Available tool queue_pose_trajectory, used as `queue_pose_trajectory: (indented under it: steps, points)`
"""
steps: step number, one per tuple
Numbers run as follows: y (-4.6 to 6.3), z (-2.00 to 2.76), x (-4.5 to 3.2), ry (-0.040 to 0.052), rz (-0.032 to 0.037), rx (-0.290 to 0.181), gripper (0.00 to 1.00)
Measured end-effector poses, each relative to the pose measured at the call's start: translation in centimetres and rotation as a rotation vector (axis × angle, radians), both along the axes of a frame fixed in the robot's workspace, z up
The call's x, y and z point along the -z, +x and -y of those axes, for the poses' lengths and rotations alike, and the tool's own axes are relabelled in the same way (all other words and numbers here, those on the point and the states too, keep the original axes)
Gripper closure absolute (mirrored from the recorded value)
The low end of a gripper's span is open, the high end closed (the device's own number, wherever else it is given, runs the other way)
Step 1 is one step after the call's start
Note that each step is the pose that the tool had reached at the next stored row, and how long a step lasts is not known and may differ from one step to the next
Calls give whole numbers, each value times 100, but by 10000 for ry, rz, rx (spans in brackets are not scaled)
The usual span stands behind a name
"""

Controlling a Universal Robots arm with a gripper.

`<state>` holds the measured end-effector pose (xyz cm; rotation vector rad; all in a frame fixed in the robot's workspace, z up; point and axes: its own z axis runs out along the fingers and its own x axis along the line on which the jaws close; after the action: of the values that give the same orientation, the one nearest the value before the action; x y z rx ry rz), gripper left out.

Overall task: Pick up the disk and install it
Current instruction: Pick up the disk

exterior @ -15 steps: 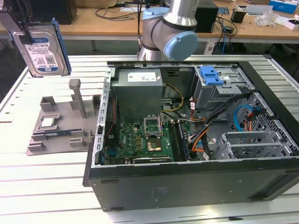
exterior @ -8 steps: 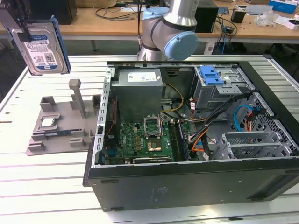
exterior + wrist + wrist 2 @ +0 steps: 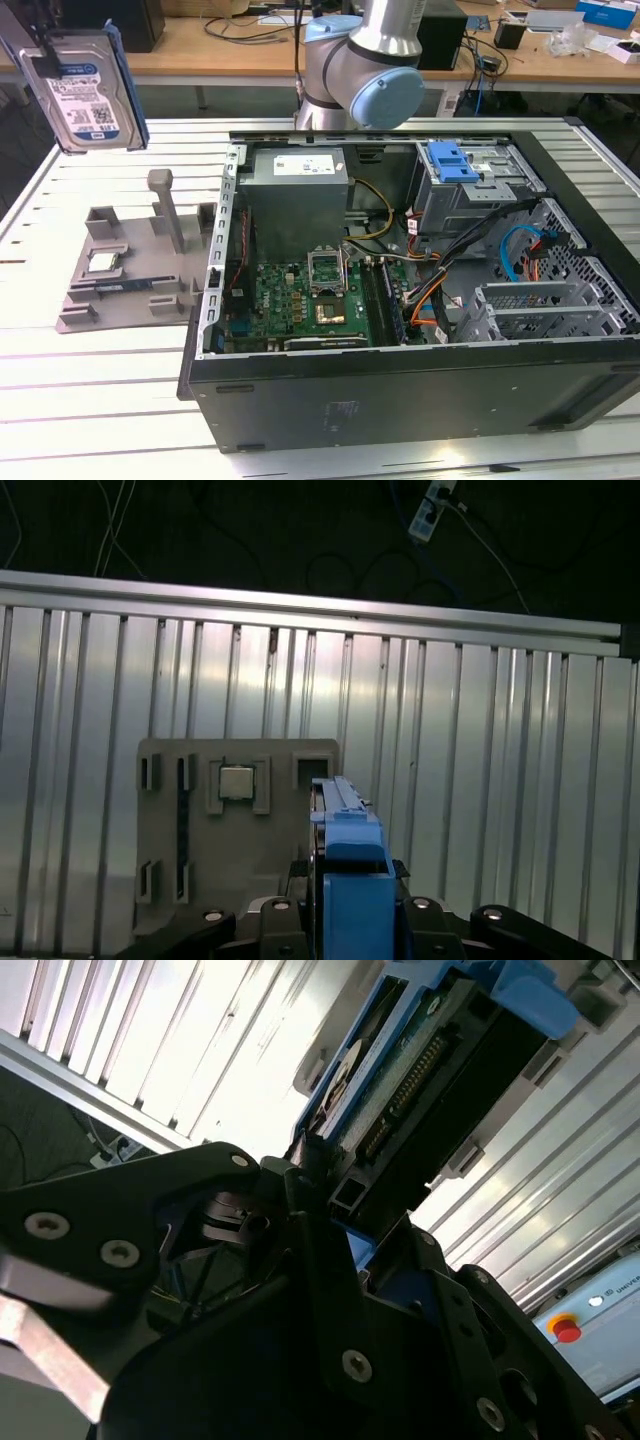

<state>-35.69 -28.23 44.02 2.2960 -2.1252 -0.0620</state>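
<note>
In the exterior view the gripper (image 3: pixel 44 58) holds the disk (image 3: pixel 85 90) up in the air at the exterior view's upper left. The disk's long axis is near upright and its label faces the camera. The arm (image 3: pixel 372 60) stands behind the open case (image 3: pixel 400 400). Below the disk, on the slatted table (image 3: pixel 100 400), sits a grey fixture (image 3: pixel 130 270) with a chip (image 3: pixel 103 262) in it. The disk is apart from the fixture. The cage (image 3: pixel 480 195), with a bare blue bracket (image 3: pixel 450 160) on top, sits in the case's far corner. It is well apart from the disk, lower and toward the exterior view's right.

In the second wrist view the jaws are clamped on the disk's two flat faces at one end. The circuit-board side and connector edge run away from the camera, so the long axis points straight out from the gripper.

In the first wrist view the disk is edge-on between the jaws, its blue carrier (image 3: pixel 350 865) uppermost. The fixture and chip lie on the table just beside that edge.
</note>
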Motion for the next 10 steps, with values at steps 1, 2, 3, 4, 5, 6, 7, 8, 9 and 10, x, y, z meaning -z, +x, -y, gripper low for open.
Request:
queue_pose_trajectory:
  steps: [1, 2, 3, 4, 5, 6, 7, 8, 9, 10]
  points:
    - [0, 0, -27, 0, 1, 0, 63]
    - [0, 0, -55, 0, 1, 0, 63]
    - [0, 0, -89, 1, 2, 0, 63]
    - [-1, 0, -115, 0, 1, 0, 63]
    - [-1, 0, -121, 1, 2, 0, 63]
    - [-1, 0, -135, 7, 1, 0, 63]
    - [-1, -1, -154, 19, 1, 2, 63]
    - [-1, -1, -170, 20, 1, 2, 63]
    - [-1, 0, -187, 25, 1, 1, 63]
    - [0, 0, -208, 27, 1, 0, 63]
